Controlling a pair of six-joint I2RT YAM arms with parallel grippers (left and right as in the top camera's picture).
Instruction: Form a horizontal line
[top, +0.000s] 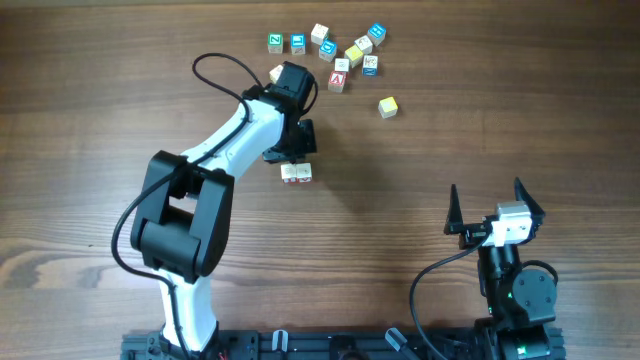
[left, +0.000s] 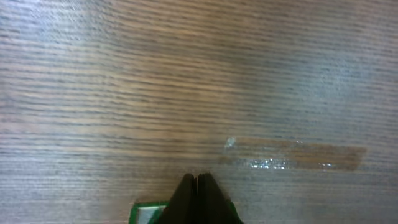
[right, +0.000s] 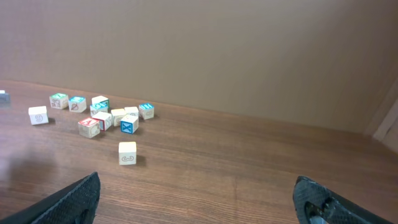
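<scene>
Wood-grain desk (top: 90, 120): the horizontal line (top: 296, 173) (two touching cubes so far, running left-right) lies just nearward of the closed left tool (top: 290, 154); loose cubes (top: 340, 55) sit beyond it, well apart from the widely spread right tool (top: 487, 195).

left claw (left: 197, 178): tips together | table (left: 124, 74): wood | glossy strip (left: 292, 155): right of claw

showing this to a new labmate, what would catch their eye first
The white and black left arm stretches to the middle of the table, the left gripper shut beside a pair of cubes. A loose cluster of letter cubes lies on the far side, one yellow cube apart to its right. The right gripper sits wide open at the near right.
</scene>
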